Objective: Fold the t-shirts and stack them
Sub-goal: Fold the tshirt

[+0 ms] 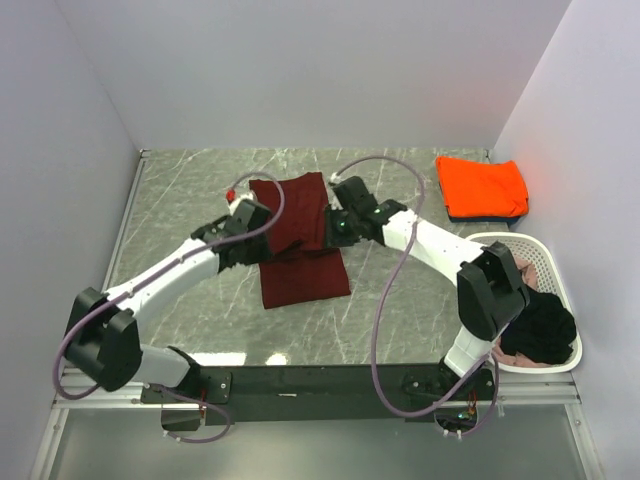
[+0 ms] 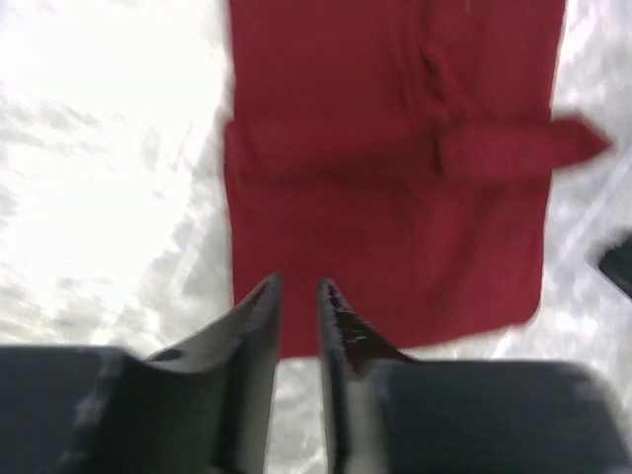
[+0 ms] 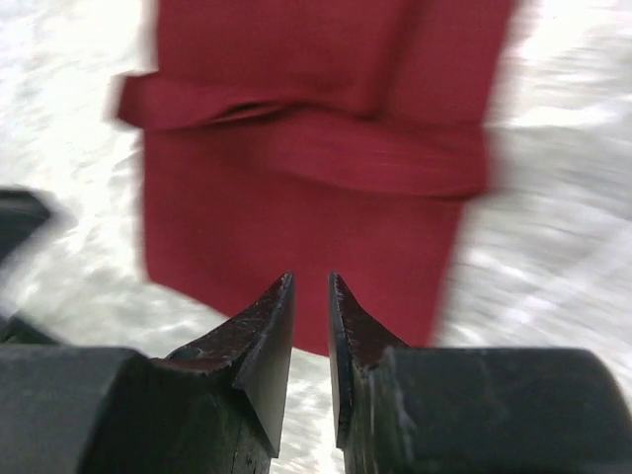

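Note:
The dark maroon t-shirt (image 1: pixel 300 270) lies flat on the marble table, folded into a long strip, with a fold ridge across its middle. It takes up the middle of the left wrist view (image 2: pixel 385 197) and the right wrist view (image 3: pixel 316 197). My left gripper (image 1: pixel 255 222) hovers over the strip's left edge and my right gripper (image 1: pixel 335 222) over its right edge. In the wrist views the left gripper (image 2: pixel 299 284) and the right gripper (image 3: pixel 311 278) each show a narrow gap with nothing in it. A folded bright orange shirt (image 1: pixel 482 185) lies on a dark blue one (image 1: pixel 470 215) at the back right.
A white perforated basket (image 1: pixel 545 250) stands at the right edge, holding a black shirt (image 1: pixel 540 330) over pale pink cloth (image 1: pixel 525 364). White walls enclose the table on three sides. The arm bases sit at the near edge.

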### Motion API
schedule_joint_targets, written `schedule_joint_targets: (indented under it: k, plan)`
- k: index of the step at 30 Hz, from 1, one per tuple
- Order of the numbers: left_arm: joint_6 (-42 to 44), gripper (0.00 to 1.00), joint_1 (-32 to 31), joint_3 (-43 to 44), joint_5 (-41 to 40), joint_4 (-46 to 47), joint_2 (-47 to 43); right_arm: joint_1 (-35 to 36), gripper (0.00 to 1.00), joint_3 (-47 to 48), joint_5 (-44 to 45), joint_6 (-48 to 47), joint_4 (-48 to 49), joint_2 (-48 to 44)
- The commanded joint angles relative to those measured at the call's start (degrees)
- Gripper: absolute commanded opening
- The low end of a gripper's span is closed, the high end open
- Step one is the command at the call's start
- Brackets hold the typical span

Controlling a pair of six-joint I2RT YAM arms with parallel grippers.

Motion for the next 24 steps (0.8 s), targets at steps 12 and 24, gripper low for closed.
schedule_joint_targets:
  k: [12,24]
  plan:
    - [-7.0,0.09,-6.4,-14.7,6.8,9.9,4.8,5.2,0.21,4.3,-7.2,3.6,13.4,15.5]
    - [-8.3,0.09,-6.7,-20.6,7.6,8.3,1.8,-3.9,0.23,29.7,-3.9,2.0,6.6,28.8]
